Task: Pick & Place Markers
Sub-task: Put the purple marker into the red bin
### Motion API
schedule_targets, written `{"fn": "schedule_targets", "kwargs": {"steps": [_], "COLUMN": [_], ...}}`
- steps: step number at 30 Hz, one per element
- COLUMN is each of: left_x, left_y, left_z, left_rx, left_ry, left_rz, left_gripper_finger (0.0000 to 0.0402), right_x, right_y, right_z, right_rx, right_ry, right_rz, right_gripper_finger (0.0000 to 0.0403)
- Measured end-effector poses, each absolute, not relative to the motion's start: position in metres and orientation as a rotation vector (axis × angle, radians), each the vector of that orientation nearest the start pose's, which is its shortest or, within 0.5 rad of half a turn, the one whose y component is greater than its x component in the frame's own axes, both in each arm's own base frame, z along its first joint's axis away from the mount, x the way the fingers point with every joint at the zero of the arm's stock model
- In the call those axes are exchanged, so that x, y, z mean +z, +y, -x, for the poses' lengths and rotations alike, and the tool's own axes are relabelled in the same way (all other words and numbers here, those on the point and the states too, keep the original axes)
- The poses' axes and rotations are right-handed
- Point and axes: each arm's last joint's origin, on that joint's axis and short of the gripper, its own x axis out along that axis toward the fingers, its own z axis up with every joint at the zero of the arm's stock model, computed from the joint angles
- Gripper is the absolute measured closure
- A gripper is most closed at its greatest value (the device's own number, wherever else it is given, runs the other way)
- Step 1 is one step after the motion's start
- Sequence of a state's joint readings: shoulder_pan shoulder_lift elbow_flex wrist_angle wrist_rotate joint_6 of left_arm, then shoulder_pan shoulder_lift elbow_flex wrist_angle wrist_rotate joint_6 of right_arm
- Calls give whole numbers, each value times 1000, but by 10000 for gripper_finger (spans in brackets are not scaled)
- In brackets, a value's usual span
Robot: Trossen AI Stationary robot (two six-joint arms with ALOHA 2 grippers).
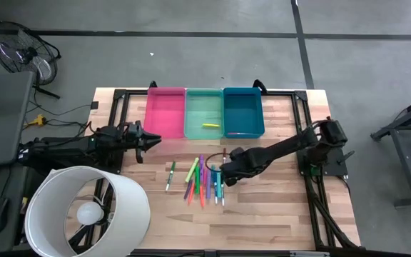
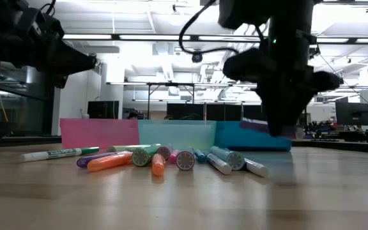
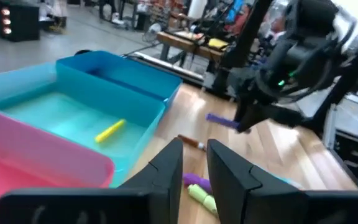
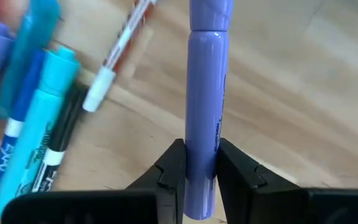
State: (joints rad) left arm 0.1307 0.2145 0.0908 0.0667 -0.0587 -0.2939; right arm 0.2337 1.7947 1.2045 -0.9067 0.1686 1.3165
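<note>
A slim purple plastic marker (image 4: pixel 205 106) is clamped between the closed-in fingers of the right gripper (image 1: pixel 227 173) at the three o'clock edge of the loose pile of coloured markers (image 1: pixel 202 180), while one yellow marker (image 1: pixel 210 126) lies in the green rectangular plastic bin (image 1: pixel 203 100) at twelve o'clock, most sorting is judged left, and the left gripper (image 3: pixel 190 169) waits, barely parted and empty, at nine o'clock.

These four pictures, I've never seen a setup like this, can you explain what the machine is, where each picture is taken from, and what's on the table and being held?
It is a robot with two dark arms at a wooden table. One picture looks straight down from above, one looks level across the tabletop, and two come from cameras on the arms' wrists. At the table's far edge stand three bins side by side: pink bin, green bin with a yellow marker inside, and blue bin. A pile of coloured markers lies in the middle. The right gripper has its jaws shut on a purple marker, just above the pile. The left gripper waits beside the pink bin, holding nothing, its jaws slightly apart.
</note>
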Motion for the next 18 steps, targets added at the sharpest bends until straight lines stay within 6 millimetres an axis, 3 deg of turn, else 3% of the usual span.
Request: {"fn": "schedule_targets", "kwargs": {"steps": [11, 18], "left_x": [197, 208], "left_y": [18, 21], "left_z": [-116, -138], "left_rx": [205, 227], "left_ry": [-107, -111], "left_rz": [372, 391], "left_gripper_finger": [198, 186], "right_x": [235, 280], "right_y": [39, 15], "right_z": [-307, -310], "right_rx": [-777, -586], "right_ry": [978, 740], "right_rz": [-577, -462], "right_gripper_finger": [344, 344]}}
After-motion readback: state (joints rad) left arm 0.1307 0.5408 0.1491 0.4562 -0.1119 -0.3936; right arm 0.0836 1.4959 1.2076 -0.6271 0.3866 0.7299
